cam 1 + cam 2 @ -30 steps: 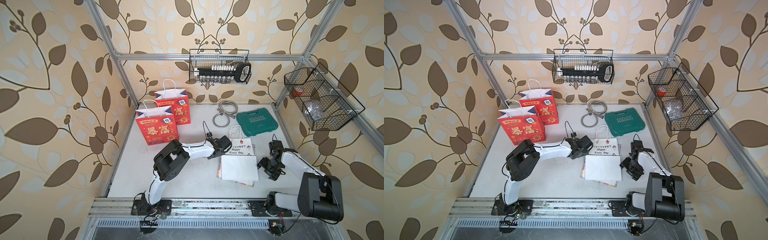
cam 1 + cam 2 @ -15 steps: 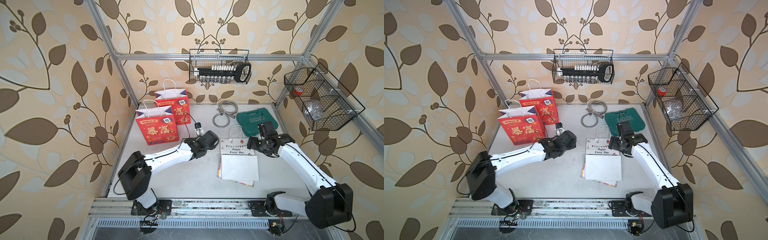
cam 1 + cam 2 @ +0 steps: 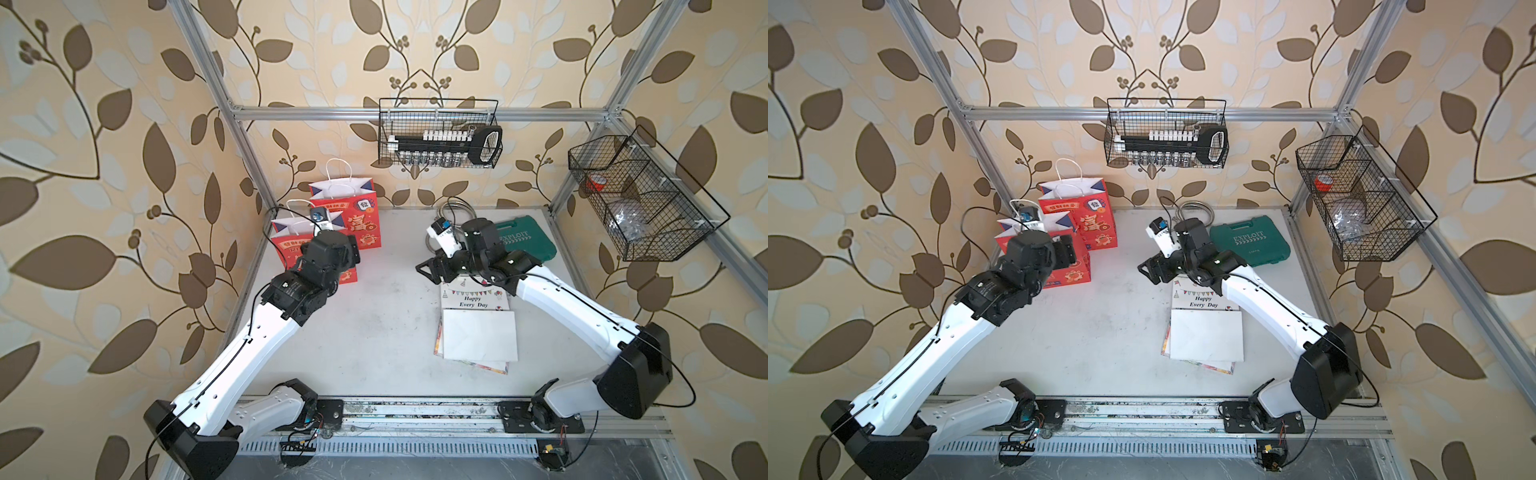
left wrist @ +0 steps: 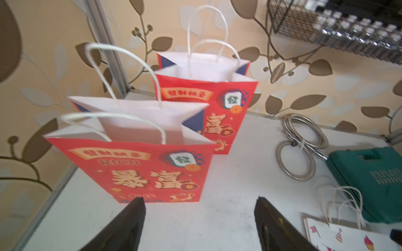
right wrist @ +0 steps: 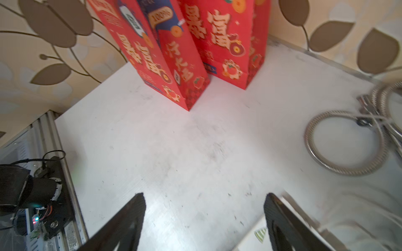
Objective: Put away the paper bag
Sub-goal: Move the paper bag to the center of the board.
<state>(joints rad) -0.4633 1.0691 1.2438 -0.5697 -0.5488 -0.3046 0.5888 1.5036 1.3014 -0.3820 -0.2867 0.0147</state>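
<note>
A white paper bag (image 3: 478,328) printed "Happy Every Day" lies flat on the table right of centre, its lower half folded up, in both top views (image 3: 1206,332). Two red paper bags stand open at the back left, one in front (image 4: 141,169) and one behind (image 4: 206,91). My left gripper (image 3: 352,254) is open and empty just in front of the front red bag, with bare table between its fingers (image 4: 199,202). My right gripper (image 3: 432,270) hovers open and empty over the table at the white bag's top left corner (image 5: 204,195). The bag's string handles lie under the right arm.
A green tool case (image 3: 523,243) and a coiled metal hose (image 3: 455,208) lie at the back right. A wire basket (image 3: 438,133) with a socket set hangs on the back wall. Another wire basket (image 3: 640,199) hangs on the right wall. Colourful paper (image 3: 490,366) sticks out under the white bag.
Both arms have lifted off the table beside the white bag. The left gripper swung left to the red bags; the right moved to the white bag's top edge. Both jaws opened wider.
</note>
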